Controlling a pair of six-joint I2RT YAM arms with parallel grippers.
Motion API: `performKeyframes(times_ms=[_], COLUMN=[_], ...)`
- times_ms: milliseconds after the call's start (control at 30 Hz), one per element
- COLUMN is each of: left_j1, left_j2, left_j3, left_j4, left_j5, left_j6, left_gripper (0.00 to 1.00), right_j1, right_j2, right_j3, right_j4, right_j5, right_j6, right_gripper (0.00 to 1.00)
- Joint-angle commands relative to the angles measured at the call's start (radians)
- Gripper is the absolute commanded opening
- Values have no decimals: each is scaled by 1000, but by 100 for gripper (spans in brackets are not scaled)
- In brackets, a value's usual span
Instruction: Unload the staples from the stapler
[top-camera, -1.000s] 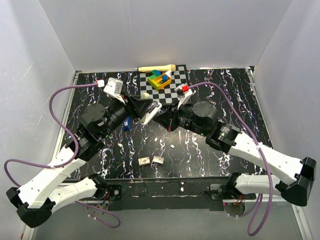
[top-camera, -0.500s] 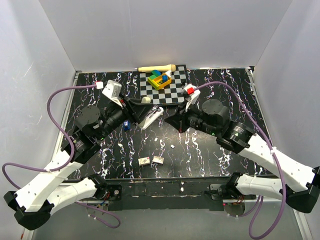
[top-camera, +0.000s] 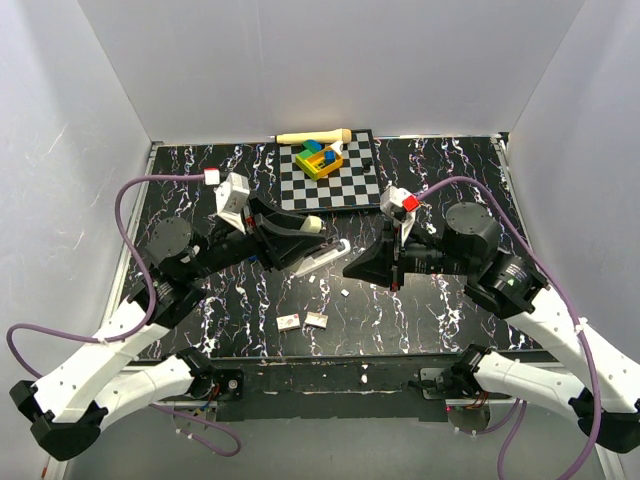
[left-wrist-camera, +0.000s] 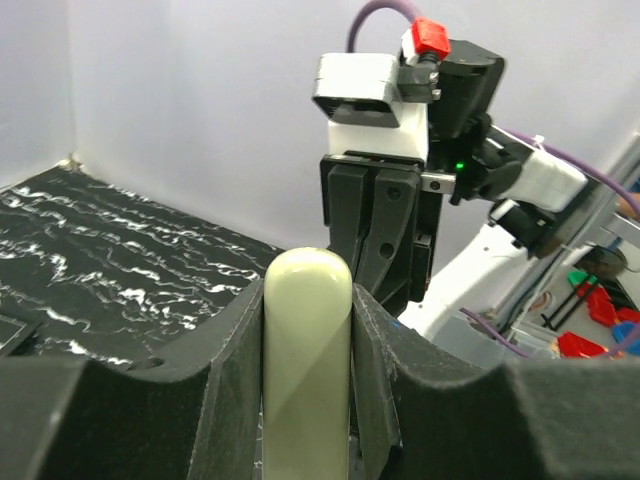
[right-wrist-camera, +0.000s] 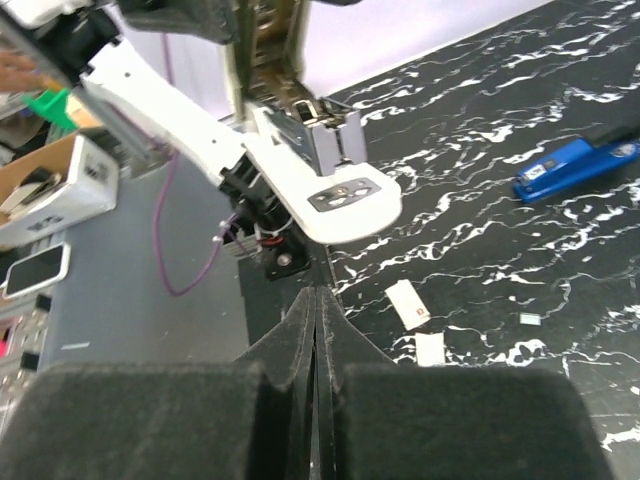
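Above the table (right-wrist-camera: 470, 110): left pincer (left-wrist-camera: 306, 300), pinching a white stapler (right-wrist-camera: 330, 195); right pincer (right-wrist-camera: 316, 320), pressed together, empty. White stapler: hinged open, just ahead of right pincer's tips. Blue stapler (right-wrist-camera: 575, 167): flat on table, ahead-right of right pincer, well apart.

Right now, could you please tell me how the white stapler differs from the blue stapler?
The white stapler is held above the table by the left tool; the blue stapler lies flat on it. The white one is hinged open, metal showing; the blue one looks closed. Both are small staplers.
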Motion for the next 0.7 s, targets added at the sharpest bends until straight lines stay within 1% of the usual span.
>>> performKeyframes(times_ms=[0, 100, 233, 667], left_j1=[-1, -1, 1, -2], left_j2=[17, 40, 61, 115], left_j3=[6, 12, 16, 27], left_j4=[113, 136, 170, 178], left_j5=[156, 229, 306, 418], left_j6=[-30, -39, -57, -69], left_gripper=[0, 0, 0, 0], right_j1=[-3, -3, -3, -1], right_j2=[-14, -8, 4, 21], right_j3=[-9, -6, 17, 67], right_j4=[36, 65, 64, 68], right_j5=[-150, -185, -192, -218], right_j6=[-33, -32, -49, -70], right_gripper=[1, 1, 1, 1])
